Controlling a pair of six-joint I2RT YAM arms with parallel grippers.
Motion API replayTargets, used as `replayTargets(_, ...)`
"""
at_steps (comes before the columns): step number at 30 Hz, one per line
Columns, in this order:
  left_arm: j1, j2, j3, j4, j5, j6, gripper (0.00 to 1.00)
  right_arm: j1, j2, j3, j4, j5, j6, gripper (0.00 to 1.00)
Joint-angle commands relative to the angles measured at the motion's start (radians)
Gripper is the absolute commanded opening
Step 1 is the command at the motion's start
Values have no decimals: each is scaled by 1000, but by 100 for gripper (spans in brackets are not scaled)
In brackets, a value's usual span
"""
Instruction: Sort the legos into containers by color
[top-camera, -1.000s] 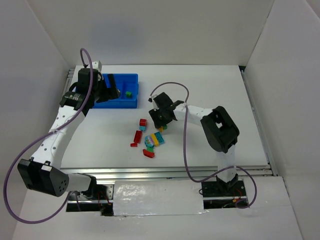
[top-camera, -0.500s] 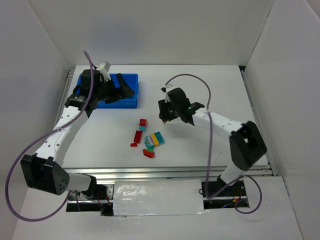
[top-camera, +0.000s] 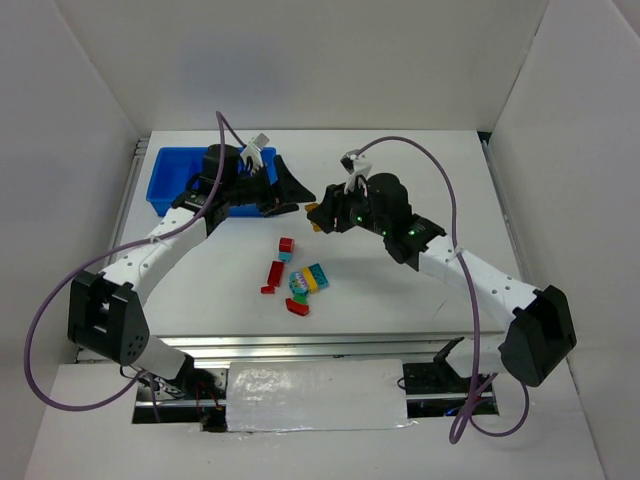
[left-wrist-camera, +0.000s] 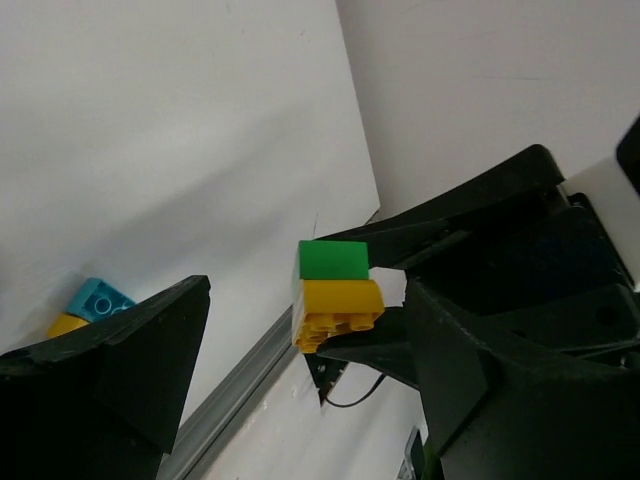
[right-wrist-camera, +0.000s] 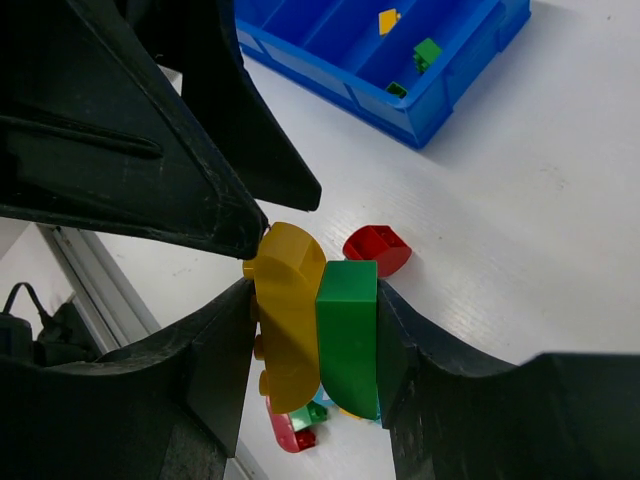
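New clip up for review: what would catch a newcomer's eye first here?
A yellow-and-green brick pair, stuck together, is pinched in the right gripper above the middle of the table. The left gripper faces it at close range with its jaws wide open. Nearer the arms, loose bricks lie in a small pile, and the blue tray sits at the far left.

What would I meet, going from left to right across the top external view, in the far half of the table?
blue tray → left pincer, open → stacked yellow and green legos, gripped by the right pincer. The loose legos nearer the arms overlap these, so I leave them out.
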Motion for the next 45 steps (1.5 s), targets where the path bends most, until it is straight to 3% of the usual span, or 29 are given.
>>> replayTargets(1, -5, 1, -6, 121, 75, -50, 91, 6, -1, 28, 49, -25, 22, 4)
replayTargets(7, -19, 4, -1, 121, 75, -37, 81, 6, 27, 49, 41, -16, 36, 4)
replayTargets(10, -26, 19, -1, 112, 84, -32, 69, 6, 28, 61, 41, -16, 49, 4)
replayTargets(16, -49, 38, 14, 64, 69, 6, 67, 6, 25, 77, 47, -14, 68, 4)
replayTargets(19, -51, 39, 14, 69, 75, 9, 47, 8, 22, 81, 44, 13, 80, 4)
replayTargets(21, -49, 39, 15, 74, 84, 9, 42, 3, 28, 86, 32, 55, 92, 4)
replayTargets(22, -51, 44, 19, 86, 93, 9, 23, 5, 30, 92, 27, 62, 95, 4)
replayTargets(23, -52, 47, 20, 92, 113, 8, 16, 5, 33, 93, 27, 62, 97, 5)
replayTargets(24, -52, 53, 22, 97, 127, 5, 1, 5, 39, 95, 29, 58, 101, 6)
replayTargets(27, -51, 53, 28, 140, 153, 9, 0, 5, 42, 100, 32, 23, 109, 31)
replayTargets(28, -51, 50, 31, 144, 155, 15, 0, 5, 36, 91, 36, 10, 109, 67)
replayTargets(29, -51, 46, 32, 144, 155, 28, 0, 2, 31, 81, 51, 0, 111, 95)
replayTargets(30, -51, 38, 37, 138, 149, 40, 0, -7, 19, 72, 62, -40, 118, 100)
replayTargets(32, -42, 35, 66, 89, 142, 89, 0, -49, 5, 52, 73, -104, 125, 100)
replayTargets(35, 4, 18, 89, 34, 156, 137, 0, -163, -33, -1, 120, -328, 147, 100)
replayTargets(36, 21, 1, 83, 37, 180, 141, 0, -199, -44, -46, 154, -462, 164, 100)
replayTargets(40, 72, -13, 95, 46, 309, 192, 0, -302, -62, -94, 321, -724, 233, 100)
replayTargets(45, 74, -26, 82, 80, 441, 252, 0, -322, -29, -109, 533, -852, 402, 100)
